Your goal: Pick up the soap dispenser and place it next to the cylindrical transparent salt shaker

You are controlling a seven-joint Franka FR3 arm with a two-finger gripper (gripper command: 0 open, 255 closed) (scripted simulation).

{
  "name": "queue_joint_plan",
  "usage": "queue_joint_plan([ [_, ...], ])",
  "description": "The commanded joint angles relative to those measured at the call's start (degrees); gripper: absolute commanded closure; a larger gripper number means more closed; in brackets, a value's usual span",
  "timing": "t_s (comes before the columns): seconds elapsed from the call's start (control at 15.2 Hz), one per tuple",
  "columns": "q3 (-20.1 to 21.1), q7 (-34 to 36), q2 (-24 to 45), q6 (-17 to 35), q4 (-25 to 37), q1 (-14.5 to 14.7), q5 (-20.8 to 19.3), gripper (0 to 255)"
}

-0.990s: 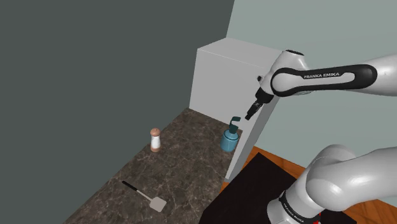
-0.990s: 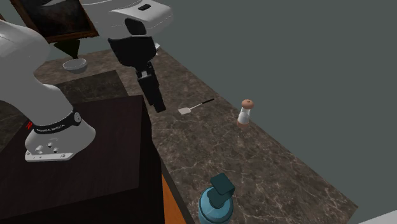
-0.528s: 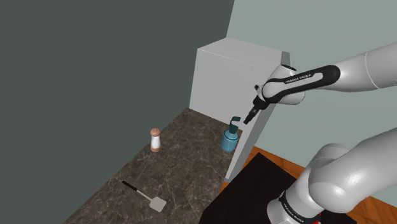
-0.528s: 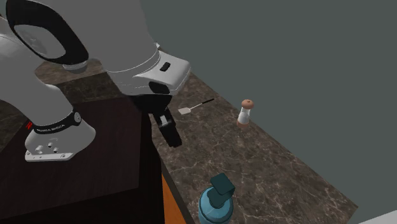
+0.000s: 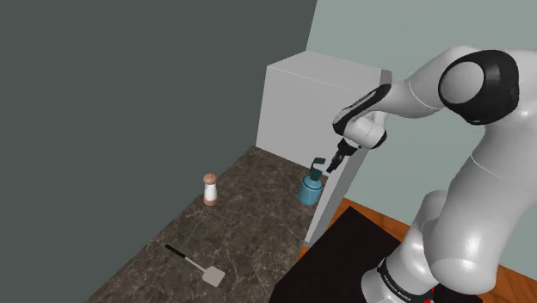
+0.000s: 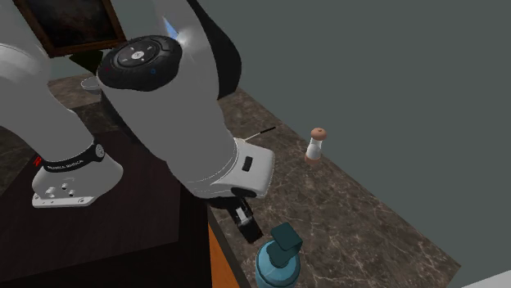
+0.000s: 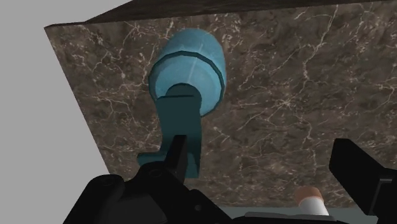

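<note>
My black hand [image 5: 338, 158] has come down toward the blue, teal-pumped soap dispenser [image 7: 191, 67], now just above its pump, fingers [image 7: 356, 175] spread, empty.

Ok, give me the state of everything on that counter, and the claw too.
Soap dispenser: upright on the counter, not gripped.
Salt shaker: upright, cap on, standing apart from the dispenser.
Spatula: lying flat on the counter.
Claw: open, just above the dispenser's pump, holding nothing.
</note>
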Motion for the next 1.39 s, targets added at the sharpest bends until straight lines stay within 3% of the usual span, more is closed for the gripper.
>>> queue_joint_plan([
  [0.0, 3.4, -12.4, 7.7, -1.8, 4.1, -3.9, 13.9, 0],
  [0.2, 10.0, -22.4, 16.2, -4.3, 10.3, -11.8, 23.6, 0],
  [0.4, 14.5, -29.1, 23.7, -6.5, 16.7, -17.9, 29.7, 0],
  [0.92, 19.1, -33.0, 30.2, -5.4, 20.7, -20.9, 36.0, 0],
  [1.32, 19.1, -33.0, 30.2, -5.4, 20.7, -20.9, 36.0, 0],
])
